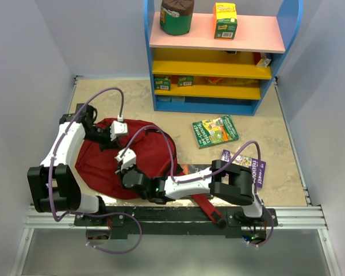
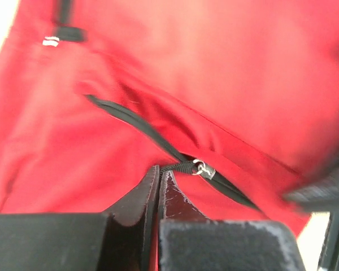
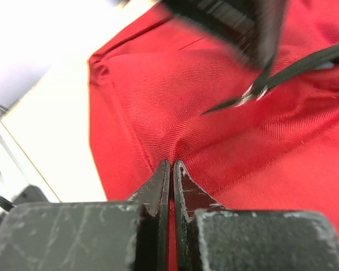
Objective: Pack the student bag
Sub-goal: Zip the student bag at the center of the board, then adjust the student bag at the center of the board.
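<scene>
A blue shelf unit [image 1: 148, 52] is set at the far side of the beige table [image 1: 276, 132]. On its pink top board a dark green canister [image 1: 177, 16] and a yellow-green carton [image 1: 225, 20] are stood apart. Small green boxes [image 1: 162, 83] are kept lower down. A green book [image 1: 215, 131] and a purple book [image 1: 254, 168] are laid flat on the table.

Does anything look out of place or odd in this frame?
One red strap of the bag trails off the near edge of the table across the rail, near the right arm, where it could snag. The purple book is partly hidden by that arm. Nothing looks spilled or damaged.
</scene>
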You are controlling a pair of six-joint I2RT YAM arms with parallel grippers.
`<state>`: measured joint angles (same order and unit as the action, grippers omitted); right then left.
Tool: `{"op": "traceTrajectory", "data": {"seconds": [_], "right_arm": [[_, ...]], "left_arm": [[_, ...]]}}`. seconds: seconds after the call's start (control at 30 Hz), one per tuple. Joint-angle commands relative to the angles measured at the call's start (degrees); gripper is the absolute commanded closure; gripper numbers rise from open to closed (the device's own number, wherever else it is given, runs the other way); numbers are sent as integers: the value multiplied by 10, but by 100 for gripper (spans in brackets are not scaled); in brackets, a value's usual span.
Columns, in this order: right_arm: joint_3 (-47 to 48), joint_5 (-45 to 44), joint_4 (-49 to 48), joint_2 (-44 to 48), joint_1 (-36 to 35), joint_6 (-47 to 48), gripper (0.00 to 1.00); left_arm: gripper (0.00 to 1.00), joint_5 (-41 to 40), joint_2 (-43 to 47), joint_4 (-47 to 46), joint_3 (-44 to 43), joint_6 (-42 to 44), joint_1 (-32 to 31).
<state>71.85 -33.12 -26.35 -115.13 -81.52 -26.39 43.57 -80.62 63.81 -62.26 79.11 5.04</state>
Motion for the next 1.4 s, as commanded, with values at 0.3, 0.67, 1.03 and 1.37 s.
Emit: {"op": "traceTrajectory", "data": {"seconds": [0.3,0.67,1.03,1.37], "right_arm": [[-15,-30,60,33,-87,64,100],[-76,-3,51,133,-41,51,71],[-103,23,117,190,187,-20,33],[25,19,104,78,197,11,28]], "left_arm": [[100,-62,-40,-529,-6,-360,-22],[97,-100,-54,-510,-36,-401,-73],[100,24,67,-237,21,-158,-15],[100,73,35,-105,24,-3,-1]]}}
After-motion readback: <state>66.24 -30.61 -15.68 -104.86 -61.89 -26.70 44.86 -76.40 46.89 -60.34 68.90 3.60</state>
